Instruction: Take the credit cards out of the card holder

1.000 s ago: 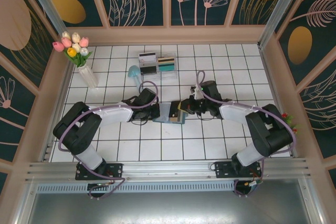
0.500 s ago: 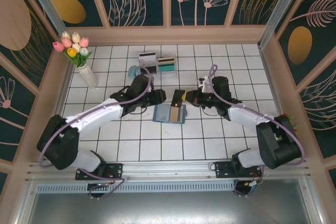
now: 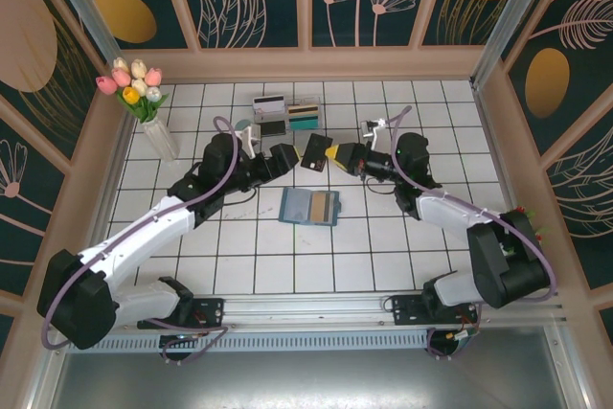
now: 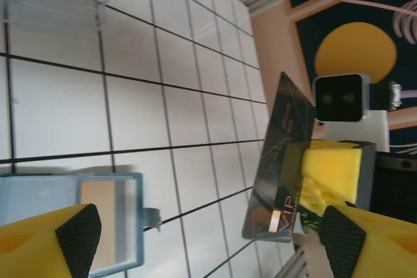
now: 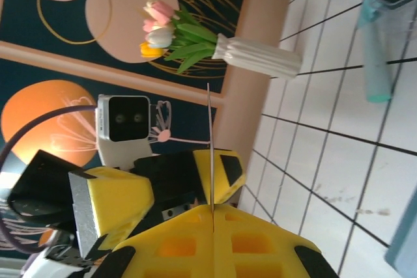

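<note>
I have the right gripper [image 3: 334, 153] clamped on a dark credit card [image 3: 315, 152], its free end pointing toward my left gripper [image 3: 290, 162], spread wide just beside.

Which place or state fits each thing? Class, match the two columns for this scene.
Things:
1. left pincer
2. right pincer
3. card holder
4. vase

Places or states:
A. shut on the dark card
B. lying flat and unfolded, between the two arms
C. open
D. standing upright at the far left

Pairs: 1-C, 2-A, 3-B, 4-D
</note>
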{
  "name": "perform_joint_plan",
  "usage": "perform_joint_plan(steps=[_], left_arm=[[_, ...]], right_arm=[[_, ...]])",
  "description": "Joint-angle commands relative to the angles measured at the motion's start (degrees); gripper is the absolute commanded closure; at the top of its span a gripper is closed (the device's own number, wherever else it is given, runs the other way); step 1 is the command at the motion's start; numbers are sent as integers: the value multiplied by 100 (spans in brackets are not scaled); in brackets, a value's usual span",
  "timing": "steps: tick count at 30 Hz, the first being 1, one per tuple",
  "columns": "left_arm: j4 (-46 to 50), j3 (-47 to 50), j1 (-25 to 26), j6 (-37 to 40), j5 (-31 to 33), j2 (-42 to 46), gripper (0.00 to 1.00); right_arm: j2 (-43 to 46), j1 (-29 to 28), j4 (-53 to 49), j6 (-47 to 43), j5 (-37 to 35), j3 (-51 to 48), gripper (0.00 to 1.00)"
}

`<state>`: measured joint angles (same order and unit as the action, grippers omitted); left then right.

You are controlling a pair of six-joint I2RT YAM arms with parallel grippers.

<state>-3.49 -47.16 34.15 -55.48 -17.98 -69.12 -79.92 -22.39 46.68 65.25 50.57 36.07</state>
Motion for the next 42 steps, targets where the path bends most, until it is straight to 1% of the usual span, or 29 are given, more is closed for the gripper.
perform_joint_plan(steps=[1, 6, 8, 11, 13, 15, 17, 19, 21, 23, 24, 26, 28, 29, 31, 32, 34, 36, 39, 41, 42], left_arm=[[-852, 70, -34, -278, -622, 38, 14], [-1316, 12, -32, -400, -1022, -148, 30], [-1504, 63, -38, -496, -1145, -197, 38], [-1740, 124, -40, -619, -1225, -188, 46], [-1772, 70, -36, -631, -1247, -181, 50], [-1771, 8, -34, -608, -1266, -189, 57], [-1765, -26, -32, -582, -1271, -198, 65], [-1723, -38, -35, -513, -1253, -222, 77], [-1485, -116, -37, -315, -1159, -241, 86], [-902, -325, -35, 193, -899, -257, 95], [-479, -498, -34, 605, -653, -266, 99], [381, -818, -34, 1694, -11, -322, 100], [1030, -1225, -32, 2698, 667, -433, 100], [1197, -1347, -35, 3149, 959, -490, 100], [1567, -1710, -33, 4143, 1554, -739, 100], [1705, -1885, -32, 4490, 1790, -861, 100], [1984, -2292, -32, 5393, 2110, -1201, 100], [2076, -2620, -32, 6069, 2471, -1547, 100], [2404, -3054, -49, 7369, 2313, -2018, 100], [2489, -3283, -109, 7994, 2163, -2252, 100], [2624, -3451, -167, 8265, 1921, -2394, 100]], right_arm=[[-145, -115, 856, 455, 303, 143, 98], [-277, -221, 1162, 742, 301, 213, 98], [-360, -258, 1426, 935, 311, 257, 98], [-410, -300, 1504, 1007, 322, 382, 98], [-414, -347, 1500, 1007, 336, 437, 98], [-418, -374, 1509, 1024, 361, 478, 98], [-413, -391, 1486, 1031, 360, 474, 98], [-407, -393, 1496, 1029, 366, 452, 97], [-384, -370, 1375, 930, 360, 440, 96], [-323, -324, 996, 676, 357, 466, 91], [-277, -275, 693, 447, 337, 468, 87], [-132, -128, -142, -65, 174, 471, 71], [22, 35, -726, -489, 60, 453, 61], [95, 114, -1024, -686, -11, 461, 57], [292, 285, -1726, -1148, -210, 496, 53], [366, 350, -1976, -1300, -288, 502, 52], [512, 509, -2438, -1553, -431, 530, 50], [635, 682, -2749, -1681, -503, 518, 49], [786, 941, -3066, -1777, -499, 473, 49], [868, 1064, -3191, -1832, -461, 432, 46], [898, 1126, -3256, -1865, -458, 419, 44]])
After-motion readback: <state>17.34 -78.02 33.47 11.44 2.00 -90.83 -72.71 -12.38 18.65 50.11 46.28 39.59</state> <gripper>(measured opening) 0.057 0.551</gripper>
